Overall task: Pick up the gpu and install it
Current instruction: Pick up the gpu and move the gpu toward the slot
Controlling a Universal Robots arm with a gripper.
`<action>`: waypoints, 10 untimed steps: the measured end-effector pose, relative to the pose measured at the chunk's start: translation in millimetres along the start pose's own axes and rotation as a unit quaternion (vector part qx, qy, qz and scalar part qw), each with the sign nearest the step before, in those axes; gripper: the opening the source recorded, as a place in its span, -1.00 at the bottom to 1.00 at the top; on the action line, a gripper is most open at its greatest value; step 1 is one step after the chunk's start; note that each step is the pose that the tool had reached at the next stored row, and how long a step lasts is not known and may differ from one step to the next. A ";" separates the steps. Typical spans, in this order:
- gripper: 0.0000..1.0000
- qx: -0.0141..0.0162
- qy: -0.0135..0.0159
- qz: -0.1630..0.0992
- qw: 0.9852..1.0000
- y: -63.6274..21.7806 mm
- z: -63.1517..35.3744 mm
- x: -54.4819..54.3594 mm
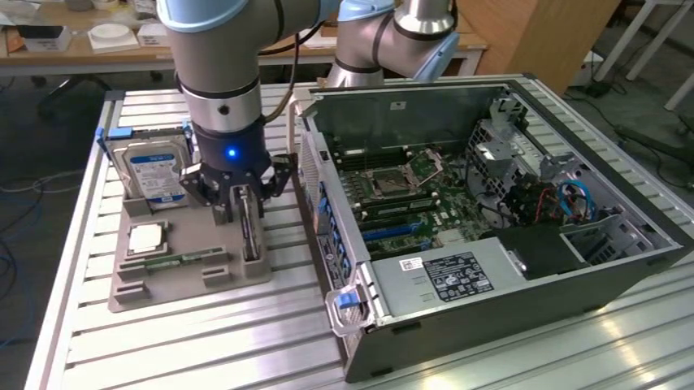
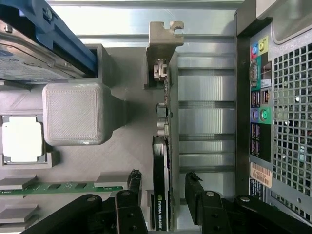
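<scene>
Exterior view: arm upright over the parts tray, gripper point(image 1: 240, 213) pointing straight down astride the gpu point(image 1: 252, 240).
Wrist section stands vertical, with the tool end low over the grey tray point(image 1: 184, 236) on the slatted table point(image 1: 217, 341). The gpu stands on edge in a slot on the side of the tray nearest the open computer case point(image 1: 488, 276), not in the case. Wrist view: the gripper point(image 2: 163, 180) has its black fingers point(image 2: 135, 181) spread apart, one on each side of the gpu point(image 2: 161, 156), with a gap visible on both sides, so nothing is clamped. The card's grey end bracket point(image 2: 163, 44) lies at the far end from the fingers. A hard drive point(image 1: 152, 171) stands in the same tray behind the arm.
</scene>
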State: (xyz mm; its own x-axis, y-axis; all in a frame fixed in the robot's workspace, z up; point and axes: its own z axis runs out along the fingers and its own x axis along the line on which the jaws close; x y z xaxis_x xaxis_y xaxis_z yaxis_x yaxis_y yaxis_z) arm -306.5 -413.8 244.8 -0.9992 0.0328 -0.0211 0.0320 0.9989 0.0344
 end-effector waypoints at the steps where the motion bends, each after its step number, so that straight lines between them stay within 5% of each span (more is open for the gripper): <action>1: -0.03 0.000 0.000 0.000 1.000 0.2 1.0 0.0; 10: -0.03 0.000 0.000 0.000 1.000 0.1 8.4 0.2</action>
State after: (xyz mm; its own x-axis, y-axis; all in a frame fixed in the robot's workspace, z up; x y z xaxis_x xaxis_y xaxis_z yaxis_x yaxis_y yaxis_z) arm -306.5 -413.4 236.4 -0.9992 0.0328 -0.0210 0.0321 0.9989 0.0342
